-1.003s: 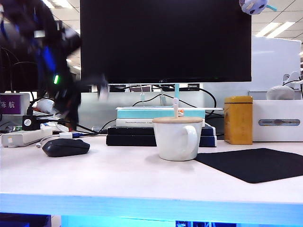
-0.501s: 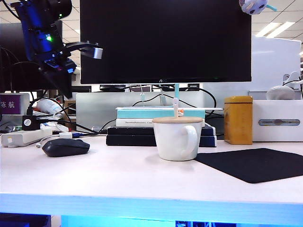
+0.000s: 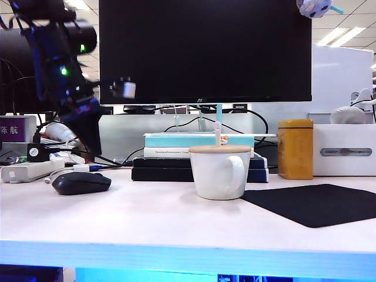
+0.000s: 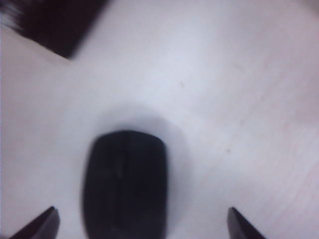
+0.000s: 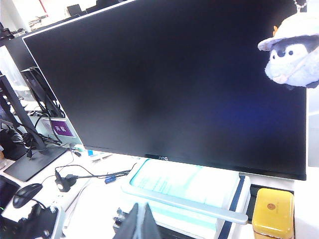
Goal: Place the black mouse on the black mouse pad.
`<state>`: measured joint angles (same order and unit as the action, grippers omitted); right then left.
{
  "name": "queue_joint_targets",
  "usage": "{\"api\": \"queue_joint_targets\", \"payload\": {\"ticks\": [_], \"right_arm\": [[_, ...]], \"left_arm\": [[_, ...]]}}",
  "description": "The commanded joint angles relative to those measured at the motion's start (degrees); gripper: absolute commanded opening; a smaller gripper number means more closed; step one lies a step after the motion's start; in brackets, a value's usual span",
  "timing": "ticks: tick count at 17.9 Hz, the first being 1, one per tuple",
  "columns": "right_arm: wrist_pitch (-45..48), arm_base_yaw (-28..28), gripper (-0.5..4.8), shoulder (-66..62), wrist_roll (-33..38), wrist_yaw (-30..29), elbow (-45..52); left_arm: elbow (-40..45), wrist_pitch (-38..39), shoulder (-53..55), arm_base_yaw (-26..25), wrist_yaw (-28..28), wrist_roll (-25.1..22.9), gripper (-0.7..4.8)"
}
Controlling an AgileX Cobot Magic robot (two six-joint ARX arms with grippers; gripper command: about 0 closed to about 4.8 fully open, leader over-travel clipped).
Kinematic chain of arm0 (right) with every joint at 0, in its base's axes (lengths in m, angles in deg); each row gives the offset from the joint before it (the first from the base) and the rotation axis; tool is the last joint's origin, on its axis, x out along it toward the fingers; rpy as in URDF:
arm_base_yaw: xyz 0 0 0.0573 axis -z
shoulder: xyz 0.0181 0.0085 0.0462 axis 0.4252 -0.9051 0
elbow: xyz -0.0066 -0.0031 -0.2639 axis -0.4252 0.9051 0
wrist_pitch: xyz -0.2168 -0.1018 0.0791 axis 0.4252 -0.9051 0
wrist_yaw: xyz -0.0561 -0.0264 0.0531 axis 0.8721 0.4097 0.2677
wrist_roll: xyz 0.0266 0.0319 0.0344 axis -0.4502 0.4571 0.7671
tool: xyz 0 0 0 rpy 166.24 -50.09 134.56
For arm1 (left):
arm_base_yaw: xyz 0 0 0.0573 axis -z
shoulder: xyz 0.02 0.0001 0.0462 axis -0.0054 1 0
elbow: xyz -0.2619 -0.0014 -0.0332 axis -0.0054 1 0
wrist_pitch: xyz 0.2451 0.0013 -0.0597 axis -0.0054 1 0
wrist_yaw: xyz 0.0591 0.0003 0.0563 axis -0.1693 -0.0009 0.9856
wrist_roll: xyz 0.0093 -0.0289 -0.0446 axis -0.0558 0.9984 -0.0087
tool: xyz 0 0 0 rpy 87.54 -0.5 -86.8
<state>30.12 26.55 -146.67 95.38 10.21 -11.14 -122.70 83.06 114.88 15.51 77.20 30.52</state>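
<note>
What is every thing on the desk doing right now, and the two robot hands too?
black mouse: lying flat on the desk, not held.
black mouse pad: flat, nothing on it.
left gripper: open, hanging above the mouse.
right gripper: shut, holding nothing, up in front of the monitor.
white mug: upright, lid on.
monitor: screen dark.
yellow tin: upright, lid closed.
</note>
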Motion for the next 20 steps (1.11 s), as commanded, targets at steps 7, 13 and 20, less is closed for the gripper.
{"api": "queue_joint_targets", "payload": {"ticks": [7, 13, 20], "right_arm": [[0.98, 0.0, -0.02, 0.2, 0.2, -1.62, -0.28], [0.96, -0.02, -0.02, 0.2, 0.2, -1.62, -0.26], [0.96, -0.02, -0.02, 0.15, 0.17, -1.6, -0.28]], "left_arm": [[-0.48, -0.33, 2.32, -5.44, -9.01, 0.59, 4.79], [-0.57, -1.88, 6.4, -5.42, -9.4, 0.42, 4.79], [-0.57, -2.89, 10.34, -5.42, -5.05, -0.74, 4.79]]}}
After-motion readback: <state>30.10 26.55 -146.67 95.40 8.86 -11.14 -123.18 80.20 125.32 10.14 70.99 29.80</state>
